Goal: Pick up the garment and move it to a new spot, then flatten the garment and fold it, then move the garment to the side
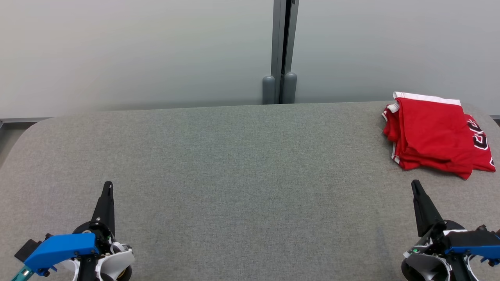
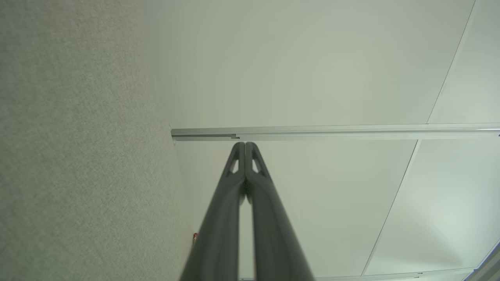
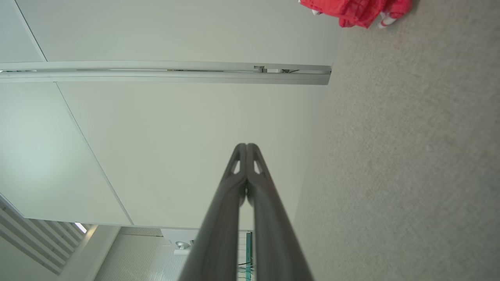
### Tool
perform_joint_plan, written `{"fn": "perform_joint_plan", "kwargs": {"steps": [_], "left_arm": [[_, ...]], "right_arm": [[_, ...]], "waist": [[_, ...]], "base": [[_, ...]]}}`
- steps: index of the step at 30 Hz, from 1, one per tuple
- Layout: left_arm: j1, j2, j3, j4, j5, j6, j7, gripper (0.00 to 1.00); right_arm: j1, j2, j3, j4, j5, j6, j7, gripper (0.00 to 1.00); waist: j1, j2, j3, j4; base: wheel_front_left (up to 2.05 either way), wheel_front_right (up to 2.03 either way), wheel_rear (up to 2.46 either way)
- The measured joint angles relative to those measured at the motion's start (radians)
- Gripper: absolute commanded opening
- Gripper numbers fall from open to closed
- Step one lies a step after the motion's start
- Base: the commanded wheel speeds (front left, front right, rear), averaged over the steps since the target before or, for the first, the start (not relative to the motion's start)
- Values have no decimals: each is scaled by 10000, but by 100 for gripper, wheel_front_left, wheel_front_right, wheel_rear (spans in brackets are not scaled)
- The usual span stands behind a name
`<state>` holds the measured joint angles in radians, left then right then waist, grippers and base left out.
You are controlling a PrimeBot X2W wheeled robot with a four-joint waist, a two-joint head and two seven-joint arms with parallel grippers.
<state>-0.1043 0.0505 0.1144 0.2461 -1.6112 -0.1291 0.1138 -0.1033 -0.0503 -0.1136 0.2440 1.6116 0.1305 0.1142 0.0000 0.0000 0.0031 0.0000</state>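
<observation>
Grey table (image 1: pixel 234 156) bears folded red garment (image 1: pixel 433 132), black lettering (image 1: pixel 479 137) unreadable.

Well apart, left hand (image 1: pixel 108 186) and right hand (image 1: pixel 415 185), fingers (image 2: pixel 218 226) together.

Nothing legible. The red garment (image 1: pixel 433 132), upper right of the frame, has black chars w/ white outline at its right edge, but they're partly folded under, so can't read them.
</observation>
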Motion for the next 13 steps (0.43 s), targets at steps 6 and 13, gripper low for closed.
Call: {"fn": "perform_joint_plan", "kwargs": {"steps": [6,13], "left_arm": [[0,0,0,0,0,0,0,0],[0,0,0,0,0,0,0,0]], "right_arm": [[0,0,0,0,0,0,0,0],[0,0,0,0,0,0,0,0]], "waist": [[0,0,0,0],[0,0,0,0]], "base": [[0,0,0],[0,0,0]]}}
